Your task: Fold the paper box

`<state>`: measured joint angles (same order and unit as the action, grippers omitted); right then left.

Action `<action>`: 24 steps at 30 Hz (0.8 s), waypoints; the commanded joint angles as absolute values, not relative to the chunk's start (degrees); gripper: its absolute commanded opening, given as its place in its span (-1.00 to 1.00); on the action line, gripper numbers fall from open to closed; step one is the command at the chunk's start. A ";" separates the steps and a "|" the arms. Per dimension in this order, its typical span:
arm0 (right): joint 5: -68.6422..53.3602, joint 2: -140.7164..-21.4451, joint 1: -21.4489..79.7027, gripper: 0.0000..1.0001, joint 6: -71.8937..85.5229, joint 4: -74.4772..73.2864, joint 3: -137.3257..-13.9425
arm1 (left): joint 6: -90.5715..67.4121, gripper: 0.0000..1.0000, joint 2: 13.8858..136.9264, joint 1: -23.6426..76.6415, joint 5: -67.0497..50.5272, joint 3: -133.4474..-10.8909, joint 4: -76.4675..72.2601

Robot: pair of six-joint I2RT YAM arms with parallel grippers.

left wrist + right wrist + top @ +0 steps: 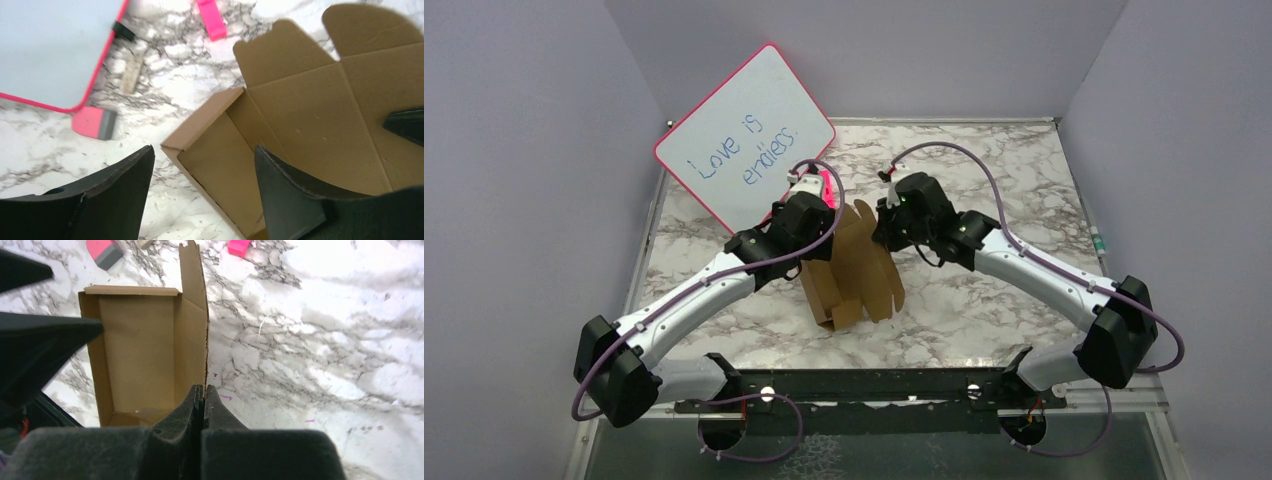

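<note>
Your paper box (854, 275) stood half-folded at the middle of the marble table (1004, 310), just beyond the arm bases. Its tray opened upward and showed bare brown cardboard inside, with flaps rising around it. Your right gripper (202, 390) was fully closed, pinching the edge of one upright side wall of the box. Your left gripper (204, 152) was spread wide, one finger outside the box's wall and one over the tray, gripping nothing. Farther left lay a pink-and-grey eraser (93, 122). Beyond it, at the far left, sat the pink-framed whiteboard (744, 140), handwritten in blue.
</note>
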<state>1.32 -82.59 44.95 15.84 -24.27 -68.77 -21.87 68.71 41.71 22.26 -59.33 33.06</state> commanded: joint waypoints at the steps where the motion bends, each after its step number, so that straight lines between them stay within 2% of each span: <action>1: -2.31 -87.17 45.09 -0.98 4.23 -35.04 -77.40 | -15.19 0.54 64.73 38.71 22.23 -63.18 36.59; 5: -4.33 -90.40 45.03 -0.95 -2.54 -37.17 -82.34 | -12.21 0.63 61.88 34.09 23.86 -61.28 35.11; 13: -6.16 -99.63 45.02 -0.90 -10.09 -45.70 -93.61 | -11.31 0.65 60.77 21.31 6.61 -54.48 29.42; 17: -6.80 -102.62 45.07 -0.91 -10.41 -46.83 -95.45 | -12.83 0.65 60.36 20.13 3.46 -52.64 28.70; 24: -0.89 -101.64 45.02 -0.92 -0.68 -45.35 -93.91 | -19.55 0.65 59.73 20.13 -1.31 -48.75 28.30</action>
